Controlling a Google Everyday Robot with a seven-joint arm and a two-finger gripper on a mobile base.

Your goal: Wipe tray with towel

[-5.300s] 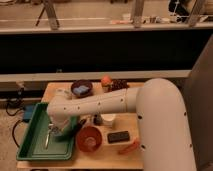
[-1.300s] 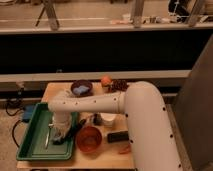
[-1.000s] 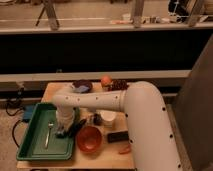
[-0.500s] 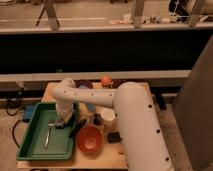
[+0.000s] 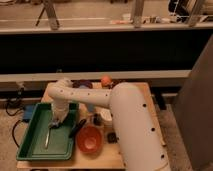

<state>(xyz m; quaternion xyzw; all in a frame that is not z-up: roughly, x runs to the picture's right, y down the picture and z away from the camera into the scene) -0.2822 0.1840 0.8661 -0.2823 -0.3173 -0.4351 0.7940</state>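
**Tray**: green and rimmed, on the left half of the tabletop. Its long axis appears to run from the far rim to the near rim.

**Hand**: low over the tray's far-right part, inside the rim. Whether it is clamped or apart cannot be told.

**Towel**: a pale patch under the hand, on or just above the tray floor. This is probably the towel, but the identity is uncertain.

**Utensil**: thin, lying lengthwise in the tray, just nearward and left of the hand.

**Orange bowl**: just outside the tray's right rim, at the near end.

**Governing relation:** most of the unwiped floor lies nearward and left of the hand. The next stroke likely runs down the long axis, and the utensil lies in that path.
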